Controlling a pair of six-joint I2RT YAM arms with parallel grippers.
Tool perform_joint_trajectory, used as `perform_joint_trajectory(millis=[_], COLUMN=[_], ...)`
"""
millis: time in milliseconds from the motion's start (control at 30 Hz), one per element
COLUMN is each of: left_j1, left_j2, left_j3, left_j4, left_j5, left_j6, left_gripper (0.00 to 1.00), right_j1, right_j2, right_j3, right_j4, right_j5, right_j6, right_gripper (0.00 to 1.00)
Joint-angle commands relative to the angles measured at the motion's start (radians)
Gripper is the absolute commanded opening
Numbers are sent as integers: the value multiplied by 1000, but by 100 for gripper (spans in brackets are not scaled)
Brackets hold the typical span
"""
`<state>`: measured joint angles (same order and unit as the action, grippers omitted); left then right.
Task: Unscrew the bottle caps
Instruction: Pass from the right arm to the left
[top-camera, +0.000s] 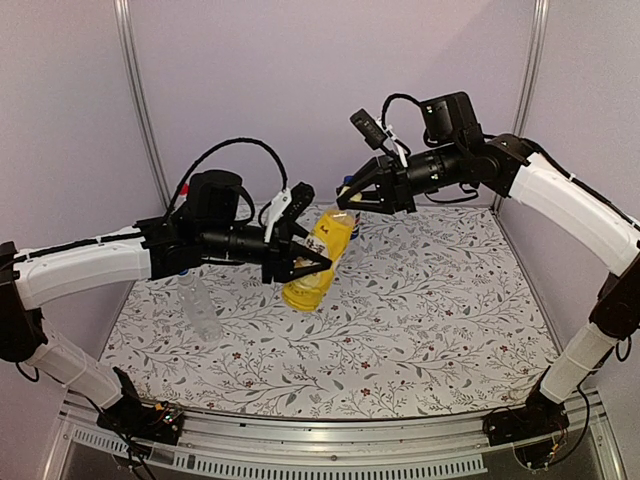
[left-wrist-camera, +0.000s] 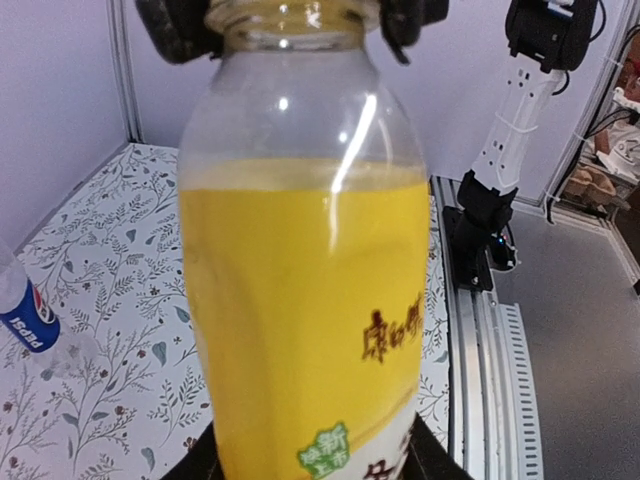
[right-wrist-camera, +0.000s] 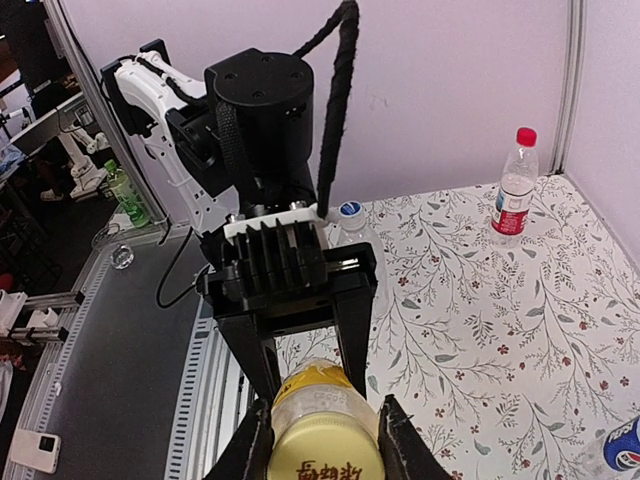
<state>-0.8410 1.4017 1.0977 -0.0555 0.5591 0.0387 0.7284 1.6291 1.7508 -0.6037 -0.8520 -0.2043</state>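
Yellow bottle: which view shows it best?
Left wrist: the yellow bottle fills the frame, with liquid level and label plain. Top shows it small and tilted; right wrist shows only its top end.

We count four bottles on or above the one counter (top-camera: 430, 310): one yellow bottle (top-camera: 300, 290) held in the air, one plain clear bottle (top-camera: 200, 305), one blue-label bottle (left-wrist-camera: 25, 312) and one red-and-white-label bottle (right-wrist-camera: 514, 195). A fifth, a green bottle (right-wrist-camera: 128, 197), stands off the counter in the right wrist view. We make out one red cap (right-wrist-camera: 526, 136). There are two arms, the left arm (top-camera: 90, 262) and the right arm (top-camera: 570, 205). They carry two end effectors, the left end effector (top-camera: 318, 262) and the right end effector (top-camera: 352, 203), each with two fingers. Behind stand two metal posts, the left post (top-camera: 135, 90) and the right post (top-camera: 530, 70).
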Motion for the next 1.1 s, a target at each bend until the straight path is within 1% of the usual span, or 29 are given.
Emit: perform_joint_trajectory(millis=[0, 33, 67, 200, 233, 300, 367, 500, 633, 800, 900, 1067], left_j1=[15, 15, 16, 18, 19, 15, 14, 8, 3, -7, -11, -14], left_j2=[-1, -6, -12, -34, -38, -47, -53, -78, -101, -103, -97, -93], left_j3=[-26, -34, -47, -84, -93, -105, -117, -154, -180, -185, -183, -182], left_j4=[83, 101, 117, 182, 197, 214, 224, 268, 297, 297, 294, 293], left_j5=[1, -12, -28, -137, -164, -206, -251, -346, -409, -427, -424, -419], left_j6=[-25, -33, -36, -93, -111, -135, -154, -193, -218, -215, -212, -209], left_gripper=[36, 36, 35, 34, 33, 32, 31, 30, 30, 30, 30, 30], right_j1=[8, 8, 8, 6, 6, 6, 8, 9, 30, 54, 62, 71], right_j2=[7, 6, 5, -2, -7, -15, -27, -46, -63, -43, -24, 15], right_j3=[-27, -28, -27, -26, -27, -31, -41, -99, -165, -165, -151, -110], right_j4=[68, 71, 77, 111, 124, 168, 217, 342, 466, 542, 562, 547], right_j5=[59, 79, 104, 203, 226, 247, 265, 337, 396, 401, 407, 396], right_j6=[23, 34, 50, 142, 173, 240, 291, 432, 516, 557, 568, 559], right_gripper=[14, 20, 32, 67, 74, 83, 88, 89, 86, 83, 78, 69])
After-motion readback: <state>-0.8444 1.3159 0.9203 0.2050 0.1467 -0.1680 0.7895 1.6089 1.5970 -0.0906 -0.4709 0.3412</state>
